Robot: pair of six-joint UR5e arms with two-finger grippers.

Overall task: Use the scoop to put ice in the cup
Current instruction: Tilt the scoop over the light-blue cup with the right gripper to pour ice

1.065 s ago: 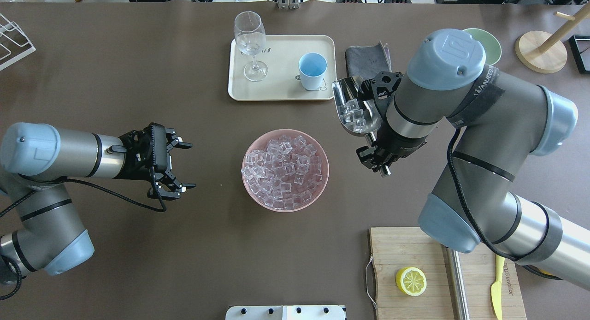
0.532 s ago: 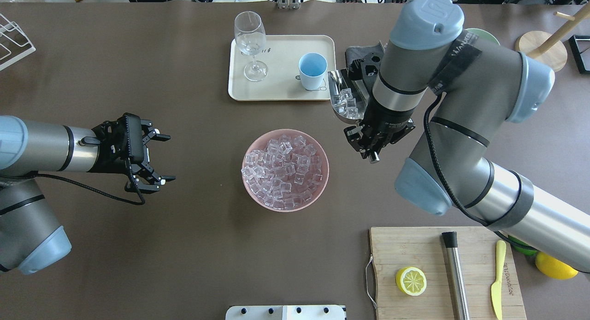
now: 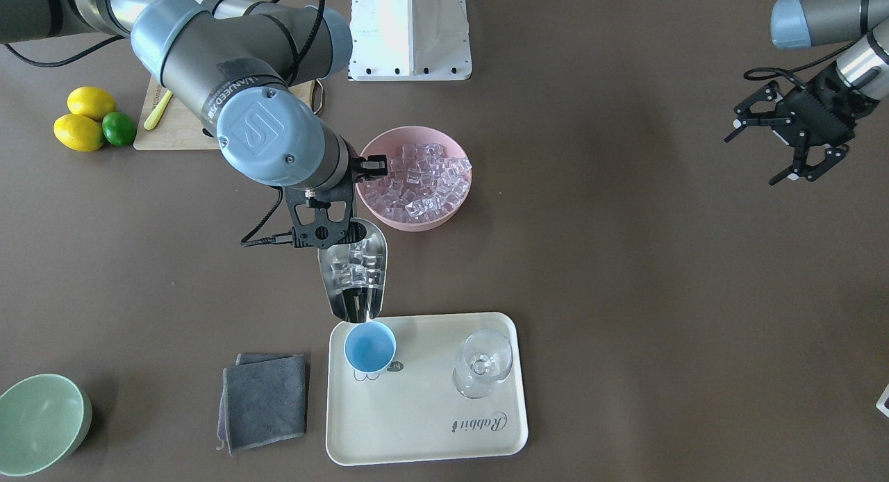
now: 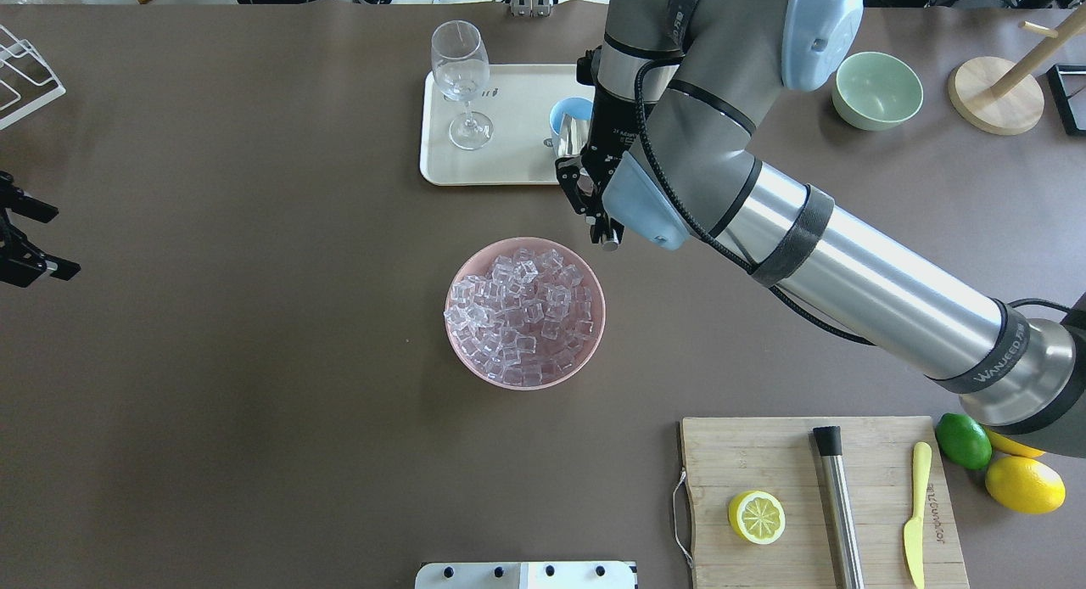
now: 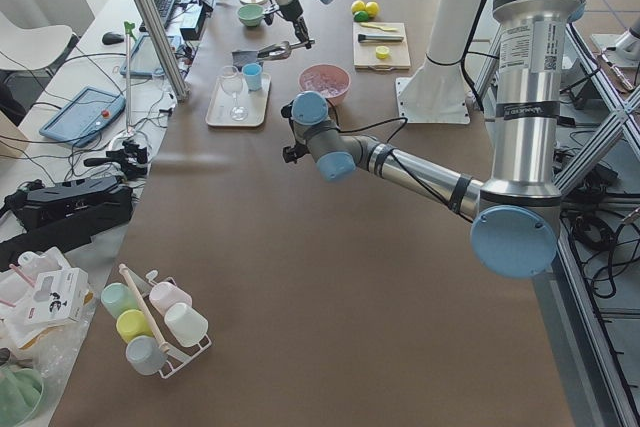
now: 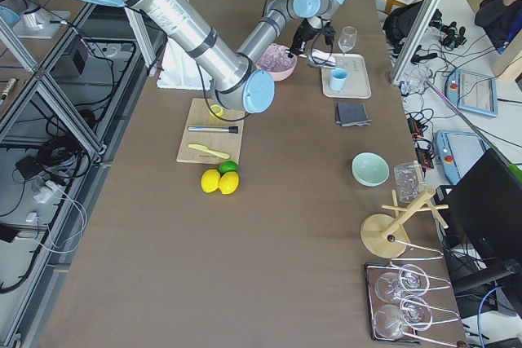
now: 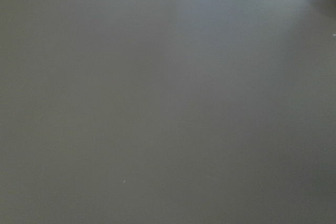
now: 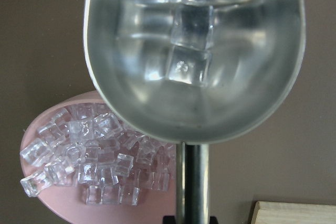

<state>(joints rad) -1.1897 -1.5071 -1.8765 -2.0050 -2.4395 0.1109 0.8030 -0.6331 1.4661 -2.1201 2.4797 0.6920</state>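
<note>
Swung over: scoop mouth at cup, handle toward bowl.

Scoop with ice above cup on tray, beside glass

Clear stemmed glass upright on cream rectangular tray; folded grey cloth just beside tray; pale green round bowl well apart.

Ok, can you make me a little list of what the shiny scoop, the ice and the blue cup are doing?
scoop: shiny steel scoop, lip at cup's rim
ice: clear cubes in scoop; more in pink bowl
cup: small light-blue cup on cream tray, looks empty
right gripper: shut on scoop handle
left gripper: open, empty
</note>
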